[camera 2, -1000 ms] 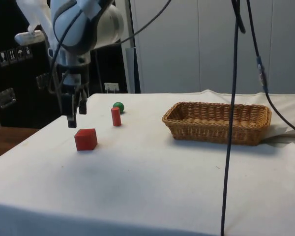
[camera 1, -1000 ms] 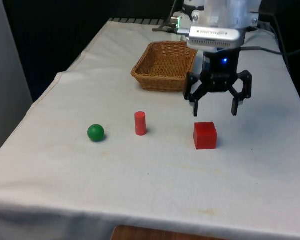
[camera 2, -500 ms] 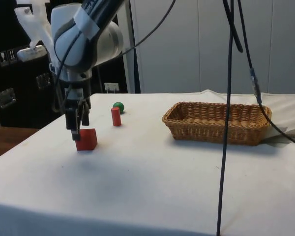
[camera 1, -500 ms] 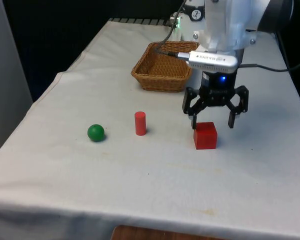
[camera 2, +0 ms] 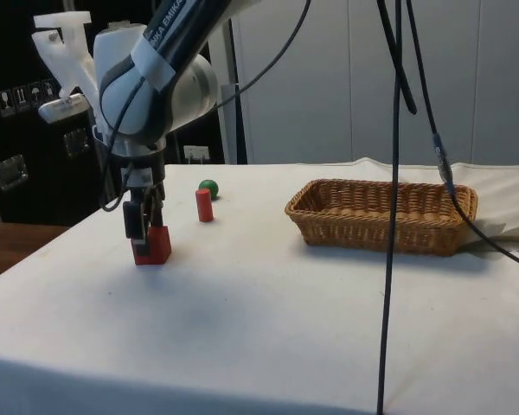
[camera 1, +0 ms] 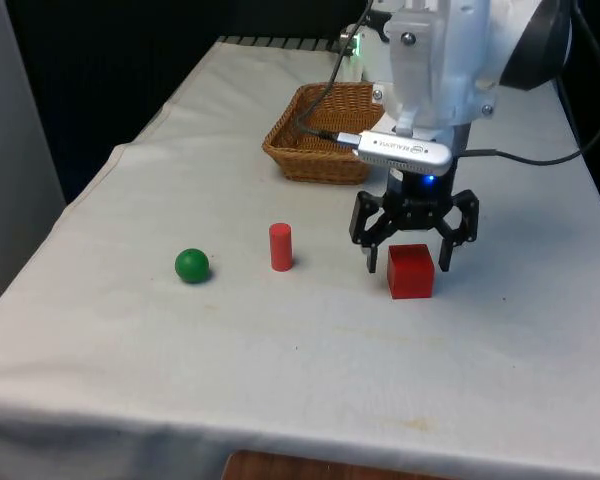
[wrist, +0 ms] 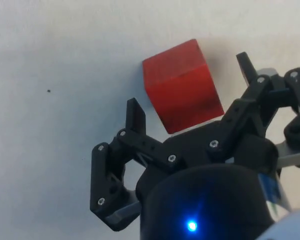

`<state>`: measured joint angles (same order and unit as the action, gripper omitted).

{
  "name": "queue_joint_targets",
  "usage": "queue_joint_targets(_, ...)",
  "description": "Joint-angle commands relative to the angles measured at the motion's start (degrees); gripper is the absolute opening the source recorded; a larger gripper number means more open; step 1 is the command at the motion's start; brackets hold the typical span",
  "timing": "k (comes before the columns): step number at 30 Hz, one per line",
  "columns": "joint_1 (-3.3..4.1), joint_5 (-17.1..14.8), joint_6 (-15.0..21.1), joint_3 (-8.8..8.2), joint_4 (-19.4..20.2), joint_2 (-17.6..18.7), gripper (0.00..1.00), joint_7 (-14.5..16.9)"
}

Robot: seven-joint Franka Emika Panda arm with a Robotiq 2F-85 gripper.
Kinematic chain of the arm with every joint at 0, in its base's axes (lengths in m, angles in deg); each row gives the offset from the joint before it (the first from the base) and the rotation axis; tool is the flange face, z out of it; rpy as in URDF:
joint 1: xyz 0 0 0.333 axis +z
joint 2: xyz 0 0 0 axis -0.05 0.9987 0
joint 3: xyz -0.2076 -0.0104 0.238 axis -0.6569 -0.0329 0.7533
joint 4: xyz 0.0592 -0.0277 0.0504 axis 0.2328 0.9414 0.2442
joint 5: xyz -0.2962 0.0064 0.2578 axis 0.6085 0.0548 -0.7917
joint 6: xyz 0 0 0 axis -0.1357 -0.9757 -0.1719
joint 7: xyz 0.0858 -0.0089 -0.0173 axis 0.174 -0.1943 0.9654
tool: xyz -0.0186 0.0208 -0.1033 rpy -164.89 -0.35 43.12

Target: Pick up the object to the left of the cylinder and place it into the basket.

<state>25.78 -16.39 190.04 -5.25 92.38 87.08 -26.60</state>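
The gripper [camera 1: 407, 268] is down low over the red cube [camera 1: 411, 271], fingers spread wide with one on each side of it — in the wrist view the gripper [wrist: 190, 83] has the cube [wrist: 181, 86] sitting in the gap, and neither fingertip [wrist: 135, 111] looks to be pressing on it, so it's straddling, not pinching. In the side view the gripper [camera 2: 144, 238] hangs right at the cube [camera 2: 152, 245], with the fingers partly covering its near face; the cube sits flat on the white cloth [camera 1: 180, 340]. In the front view, going out from the cube, the red cylinder [camera 1: 280, 247] stands upright at about 9 o'clock, well apart from it, and the green ball [camera 1: 191, 265] is further out the same way, at about 9 o'clock from the cylinder and clearly separate from it. So the ball is the thing on the front view's left of the cylinder, and the cube is on the other side. The wicker basket [camera 1: 325, 133] is at around 11 o'clock from the cube, further back on the table — in the side view the basket [camera 2: 382, 214] is well off from the three small objects.
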Motion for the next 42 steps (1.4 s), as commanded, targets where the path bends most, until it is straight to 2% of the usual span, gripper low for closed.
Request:
queue_joint_targets(1,-0.34,-0.4,0.34,0.4,-0.17,0.11,1.0,0.4)
queue_joint_targets(3,-0.34,-0.34,0.29,0.34,-0.17,0.11,0.96,0.46)
queue_joint_targets(4,-0.06,0.0,0.0,0.0,-0.06,0.06,0.89,0.06)
queue_joint_targets(5,-0.34,-0.34,0.29,0.34,-0.11,0.11,0.79,0.46)
queue_joint_targets(10,-0.34,-0.29,0.29,0.29,-0.11,0.11,0.23,0.52)
queue_joint_targets(11,-0.34,-0.29,0.29,0.29,-0.06,0.11,0.07,0.52)
queue_joint_targets(12,-0.34,-0.29,0.29,0.29,-0.06,0.11,0.0,0.52)
queue_joint_targets(14,-0.11,0.0,0.0,0.0,0.0,0.0,0.0,0.17)
queue_joint_targets(15,-0.34,-0.29,0.29,0.29,-0.06,0.11,0.0,0.52)
queue_joint_targets(20,-0.34,-0.29,0.29,0.29,-0.11,0.11,0.01,0.52)
queue_joint_targets(22,0.0,0.11,-0.06,-0.17,0.4,-0.63,0.01,0.4)
queue_joint_targets(23,-0.06,0.0,0.0,-0.06,0.0,0.0,0.01,0.17)
queue_joint_targets(26,0.74,0.63,-0.52,-1.03,1.32,-2.12,0.01,0.34)
queue_joint_targets(31,1.32,2.06,-0.4,-1.26,4.01,-5.39,0.01,0.17)
queue_joint_targets(32,0.8,1.72,-0.69,-0.74,3.61,-5.21,0.01,0.34)
queue_joint_targets(33,1.43,2.29,-0.4,-1.26,4.58,-6.02,0.01,0.17)
queue_joint_targets(40,1.95,4.41,-0.23,-1.38,8.19,-10.2,0.01,0.11)
queue_joint_targets(41,1.26,3.61,-0.63,-0.74,6.82,-8.94,0.01,0.34)
queue_joint_targets(42,2.01,4.64,-0.23,-1.38,8.65,-10.71,0.01,0.11)
